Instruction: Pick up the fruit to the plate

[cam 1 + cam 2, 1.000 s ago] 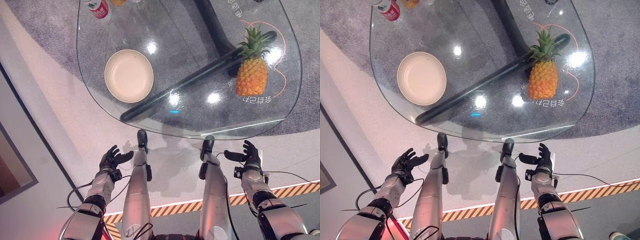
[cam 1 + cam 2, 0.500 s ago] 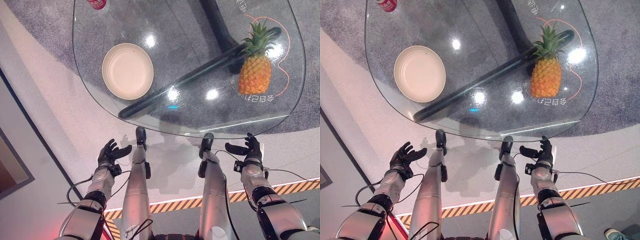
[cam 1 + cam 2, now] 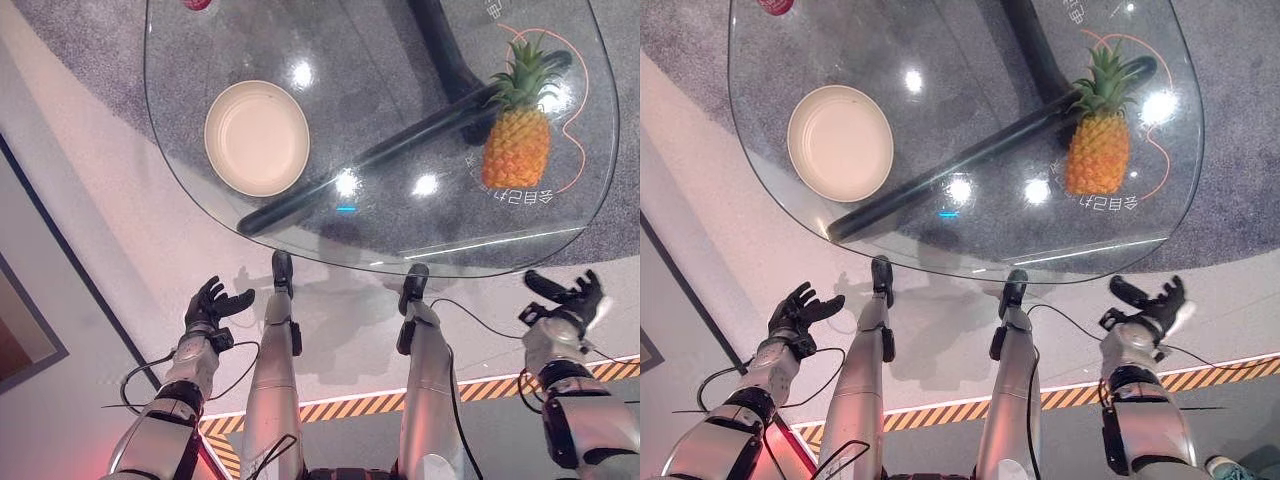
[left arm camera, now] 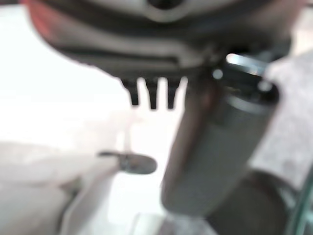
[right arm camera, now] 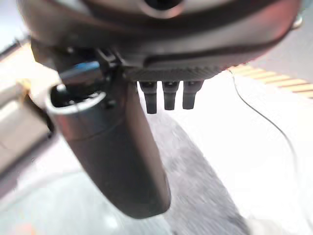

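- The right hand [image 3: 565,300] has swung outward to the right since a second ago, fingers spread, holding nothing, below the glass bench's [image 3: 400,255] near edge.
- The left hand [image 3: 210,305] hangs open, lower left.
- The pineapple [image 3: 517,140] lies near the bench's right edge, well apart from the empty cream plate [image 3: 257,137] on its left side.

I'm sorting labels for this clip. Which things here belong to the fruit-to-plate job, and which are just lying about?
Belong to the job:
pineapple, lying on the glass table
plate, bare
left hand and right hand, both open, short of the table

Just lying about:
red can at the far edge
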`<state>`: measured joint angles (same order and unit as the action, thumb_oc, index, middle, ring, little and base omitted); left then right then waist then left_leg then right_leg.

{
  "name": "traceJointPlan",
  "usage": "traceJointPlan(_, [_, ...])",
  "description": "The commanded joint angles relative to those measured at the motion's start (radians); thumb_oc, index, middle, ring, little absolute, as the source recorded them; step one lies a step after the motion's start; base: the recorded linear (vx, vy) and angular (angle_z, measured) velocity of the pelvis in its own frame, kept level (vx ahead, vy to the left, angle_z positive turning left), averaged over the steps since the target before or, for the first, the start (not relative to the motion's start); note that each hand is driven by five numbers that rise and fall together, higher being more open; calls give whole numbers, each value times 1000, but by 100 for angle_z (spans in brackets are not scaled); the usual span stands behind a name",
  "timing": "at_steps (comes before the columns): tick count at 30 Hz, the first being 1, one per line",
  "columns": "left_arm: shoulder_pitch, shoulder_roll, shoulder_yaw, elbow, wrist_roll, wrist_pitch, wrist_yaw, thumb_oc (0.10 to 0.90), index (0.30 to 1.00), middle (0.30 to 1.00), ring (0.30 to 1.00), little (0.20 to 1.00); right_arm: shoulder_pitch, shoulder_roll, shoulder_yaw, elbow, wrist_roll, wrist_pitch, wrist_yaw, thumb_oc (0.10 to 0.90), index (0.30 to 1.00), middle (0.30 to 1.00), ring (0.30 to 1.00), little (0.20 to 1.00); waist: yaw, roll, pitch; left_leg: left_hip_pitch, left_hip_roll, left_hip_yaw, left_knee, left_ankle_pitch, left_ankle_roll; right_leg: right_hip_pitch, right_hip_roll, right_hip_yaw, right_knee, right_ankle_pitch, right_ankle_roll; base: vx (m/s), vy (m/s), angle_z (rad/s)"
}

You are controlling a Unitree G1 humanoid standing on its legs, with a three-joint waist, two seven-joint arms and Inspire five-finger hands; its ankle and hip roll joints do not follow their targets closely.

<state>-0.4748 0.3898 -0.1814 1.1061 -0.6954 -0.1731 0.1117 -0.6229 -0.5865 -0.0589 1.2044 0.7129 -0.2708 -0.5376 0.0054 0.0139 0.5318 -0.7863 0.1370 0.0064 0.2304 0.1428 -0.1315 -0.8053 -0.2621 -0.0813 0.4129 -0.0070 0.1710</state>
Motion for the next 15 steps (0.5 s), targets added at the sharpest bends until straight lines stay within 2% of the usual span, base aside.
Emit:
traceJointPlan(1, [37,54,6,29,-38,-9,6,800,900,900,900,900,23,-117,-55,-31,56,-91,-148,800,900,900,900,900,25,-26,-12,-17,-19,-45,169,-161,29,15,8,-45,-98,101,-12,0,0,0])
traceJointPlan(5, [43,57,-7,14,-49,-4,9,800,900,900,900,900,-7,-155,-67,-89,65,-144,-221,800,900,900,900,900,25,-22,-12,-15,-21,-44,163,-160,31,15,6,-50,-98,100,-11,0,0,0])
traceJointPlan(6, [50,56,-10,0,-50,-2,18,800,900,900,900,900,-12,-161,-66,-150,58,-177,-266,800,900,900,900,900,24,-22,-12,-15,-24,-44,159,-159,32,15,6,-51,-100,100,-13,0,0,0])
traceJointPlan(8, [59,55,-14,-15,-52,0,28,800,900,900,900,900,-13,-155,-64,-233,44,-196,-306,800,900,900,900,900,21,-23,-12,-15,-26,-43,156,-158,32,13,7,-50,-101,101,-13,0,0,0])
traceJointPlan(9, [63,54,-14,-21,-52,2,32,800,900,900,900,900,-11,-147,-59,-299,20,-231,-330,800,900,900,900,900,17,-23,-12,-15,-27,-42,153,-157,34,10,7,-50,-101,101,-14,0,0,0])
traceJointPlan(15, [71,42,-8,-32,-61,-5,38,800,900,900,900,900,-21,-136,-27,-572,-124,-277,-423,800,900,900,900,900,3,-24,-12,-14,-32,-35,133,-147,38,2,6,-47,-108,100,-18,-5,36,0])
